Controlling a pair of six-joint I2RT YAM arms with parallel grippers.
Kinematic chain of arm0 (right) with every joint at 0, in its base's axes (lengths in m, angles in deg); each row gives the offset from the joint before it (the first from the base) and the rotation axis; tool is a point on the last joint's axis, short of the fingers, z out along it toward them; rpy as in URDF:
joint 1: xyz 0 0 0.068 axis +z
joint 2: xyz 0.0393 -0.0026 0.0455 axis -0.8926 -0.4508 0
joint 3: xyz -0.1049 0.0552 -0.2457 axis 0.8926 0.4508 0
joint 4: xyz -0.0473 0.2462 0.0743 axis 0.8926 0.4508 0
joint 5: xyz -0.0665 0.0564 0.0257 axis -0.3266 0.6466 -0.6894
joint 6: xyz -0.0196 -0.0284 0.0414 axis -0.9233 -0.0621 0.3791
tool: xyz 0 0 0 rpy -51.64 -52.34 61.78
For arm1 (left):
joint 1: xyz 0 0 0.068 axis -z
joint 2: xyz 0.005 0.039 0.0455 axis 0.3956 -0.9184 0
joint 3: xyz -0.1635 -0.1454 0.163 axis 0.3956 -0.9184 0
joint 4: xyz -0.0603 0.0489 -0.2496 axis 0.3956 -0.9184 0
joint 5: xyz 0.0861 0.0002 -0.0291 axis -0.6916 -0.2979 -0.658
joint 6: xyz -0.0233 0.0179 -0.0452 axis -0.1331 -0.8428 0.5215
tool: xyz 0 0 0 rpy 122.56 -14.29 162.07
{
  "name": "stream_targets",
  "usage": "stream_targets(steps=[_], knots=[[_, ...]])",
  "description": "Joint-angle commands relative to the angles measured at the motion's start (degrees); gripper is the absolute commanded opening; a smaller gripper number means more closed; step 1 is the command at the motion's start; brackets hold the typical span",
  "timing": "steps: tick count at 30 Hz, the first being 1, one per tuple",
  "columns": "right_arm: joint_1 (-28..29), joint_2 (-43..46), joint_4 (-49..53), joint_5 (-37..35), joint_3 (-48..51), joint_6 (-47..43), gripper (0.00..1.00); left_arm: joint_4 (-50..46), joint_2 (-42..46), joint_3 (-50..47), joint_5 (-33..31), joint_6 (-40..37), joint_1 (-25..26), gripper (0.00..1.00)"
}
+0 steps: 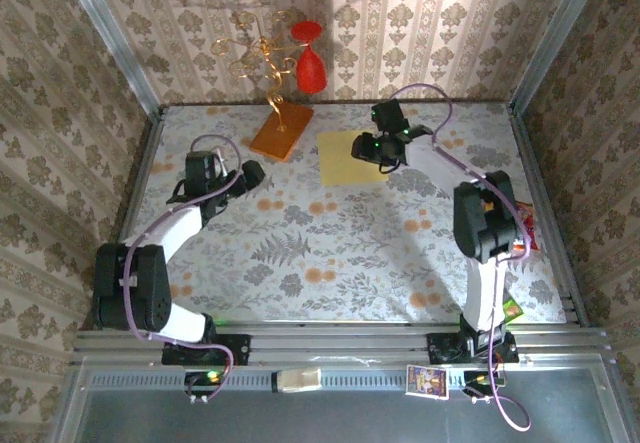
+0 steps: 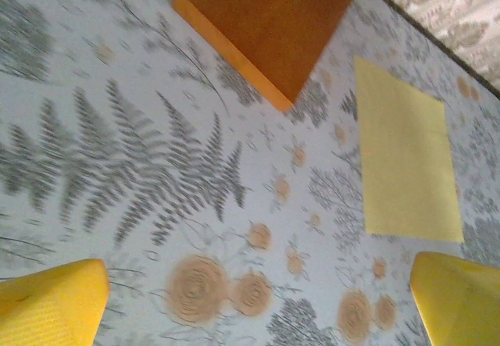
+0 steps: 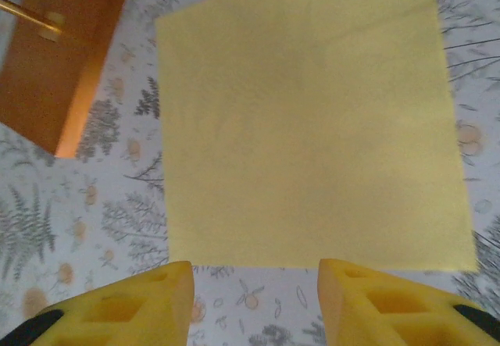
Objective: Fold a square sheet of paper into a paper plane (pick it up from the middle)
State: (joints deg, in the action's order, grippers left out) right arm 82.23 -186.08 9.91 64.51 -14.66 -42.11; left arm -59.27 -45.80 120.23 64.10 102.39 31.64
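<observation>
- Right pincer (image 3: 250, 303) is seen with its jaws apart and a clear gap between the yellow fingers (image 3: 125, 307); nothing is held.
- Sheet (image 3: 312, 119) is laid flat and uncreased on the table (image 1: 330, 253), straight ahead of the right pincer. Its near edge is just beyond the fingertips, not between them.
- In the top view the right pincer (image 1: 383, 151) is placed over the right edge of the sheet (image 1: 345, 158); contact cannot be told.
- Slab (image 3: 55, 57) is found ahead-left of the right pincer, just beside the sheet but apart from it. Gold wire (image 3: 31, 14) is fixed on it.
- Left pincer (image 2: 258, 307) is spread wide and empty, with bare table seen in the gap.
- From the left pincer, the sheet (image 2: 406, 158) is seen ahead to the right, well apart, and the slab (image 2: 269, 26) is seen straight ahead.
</observation>
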Motion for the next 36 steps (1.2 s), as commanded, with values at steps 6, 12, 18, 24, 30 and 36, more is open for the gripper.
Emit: stream_targets(steps=[6, 12, 18, 24, 30, 36], knots=[[-0.71, -17.29, 14.57, -5.35, -20.44, -0.05, 0.43, 1.09, -4.29, 2.61, 4.04, 3.60, 4.56, 1.00], [-0.93, -24.21, 19.11, -5.23, -28.15, -0.40, 0.41, 0.94, -5.97, 2.79, 4.87, 3.47, 6.14, 1.00], [-0.59, -25.00, 22.48, -3.95, -26.67, 0.58, 0.44, -0.92, -7.15, 3.63, 4.89, 2.84, 6.85, 1.00], [1.21, -19.23, 24.59, -1.54, -16.49, 6.38, 0.47, -2.43, -7.22, 2.97, 3.66, 2.42, 7.13, 1.00], [5.94, -5.10, 14.66, 0.68, 6.34, 20.07, 0.54, -4.77, -6.45, 2.59, 3.45, 2.12, 7.53, 1.00], [14.09, 6.93, 0.00, 1.82, 25.47, 39.07, 0.54, -7.04, -6.96, 2.24, 2.33, 1.75, 9.36, 1.00]])
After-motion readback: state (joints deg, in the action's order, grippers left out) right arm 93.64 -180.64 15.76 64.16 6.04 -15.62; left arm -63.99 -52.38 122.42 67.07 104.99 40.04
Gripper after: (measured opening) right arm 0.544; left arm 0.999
